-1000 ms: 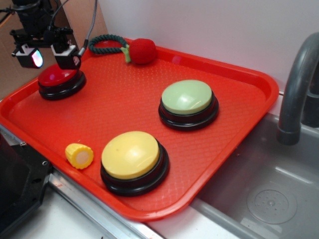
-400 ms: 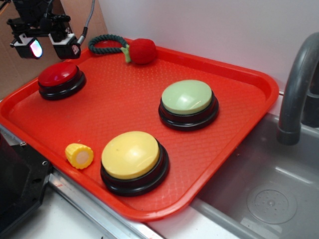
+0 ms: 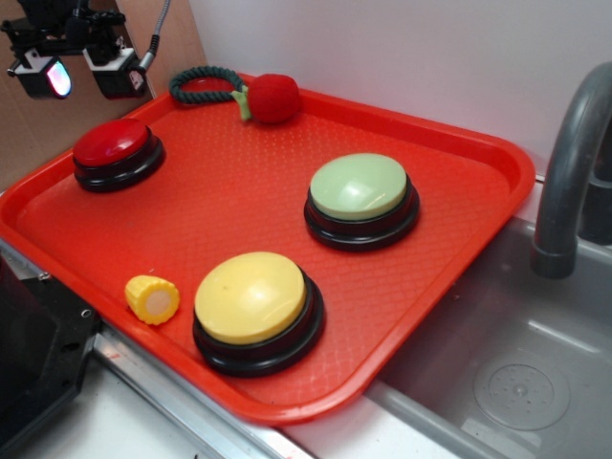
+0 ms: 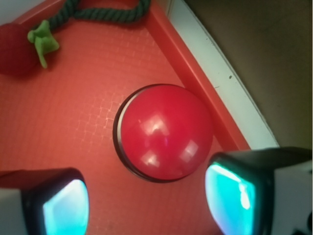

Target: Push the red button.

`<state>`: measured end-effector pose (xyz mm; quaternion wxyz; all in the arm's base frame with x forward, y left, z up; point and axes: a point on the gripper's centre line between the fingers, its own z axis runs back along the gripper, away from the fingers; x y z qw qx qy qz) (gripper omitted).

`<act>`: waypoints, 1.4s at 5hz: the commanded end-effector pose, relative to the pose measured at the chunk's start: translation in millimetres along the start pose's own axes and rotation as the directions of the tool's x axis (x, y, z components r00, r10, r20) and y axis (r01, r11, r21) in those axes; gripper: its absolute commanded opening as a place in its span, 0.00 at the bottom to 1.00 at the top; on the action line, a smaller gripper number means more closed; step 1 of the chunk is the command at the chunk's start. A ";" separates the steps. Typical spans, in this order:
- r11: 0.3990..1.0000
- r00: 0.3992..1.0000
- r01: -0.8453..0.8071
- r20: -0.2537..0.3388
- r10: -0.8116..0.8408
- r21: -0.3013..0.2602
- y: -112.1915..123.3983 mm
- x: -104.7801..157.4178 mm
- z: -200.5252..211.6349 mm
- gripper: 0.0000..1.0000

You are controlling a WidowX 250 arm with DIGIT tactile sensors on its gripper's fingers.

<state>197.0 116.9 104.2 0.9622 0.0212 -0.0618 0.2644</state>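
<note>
Exterior view: arm above the claw (image 3: 79, 75) cut off by top edge, faucet (image 3: 571, 182) cut by right edge. Black object (image 3: 33, 359) at lower left cropped by left and bottom edges, can't ID. Wrist view: both fingers (image 4: 242, 193) run off bottom edge; fuzzy red ball (image 4: 17, 49) cut by left edge, rope loop (image 4: 110, 12) by top.

I see a big red tray (image 3: 459, 239) beside a grey sink (image 3: 497, 382) with a grey faucet (image 3: 574, 163). On the tray stand a green button (image 3: 360, 186) and, nearer to me, a yellow button (image 3: 251, 296). A small toy corn (image 3: 153, 298) lies just beside the yellow one. At the far edge rests a fuzzy red ball (image 3: 273, 98) with a green rope loop (image 3: 203, 84).
</note>
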 end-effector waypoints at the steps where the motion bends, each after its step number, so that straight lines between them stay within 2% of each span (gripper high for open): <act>1: 1.000 0.996 0.017 0.092 -0.018 0.006 -0.4 11.0 28.0 1.00; 5: 0.998 0.989 0.059 0.133 -0.059 0.004 -9.0 8.3 43.4 1.00; 6: 0.997 0.987 0.077 0.142 -0.073 -0.019 -11.9 6.5 47.8 1.00; 7: 0.996 0.983 0.083 0.166 -0.079 -0.018 -13.5 4.1 52.9 1.00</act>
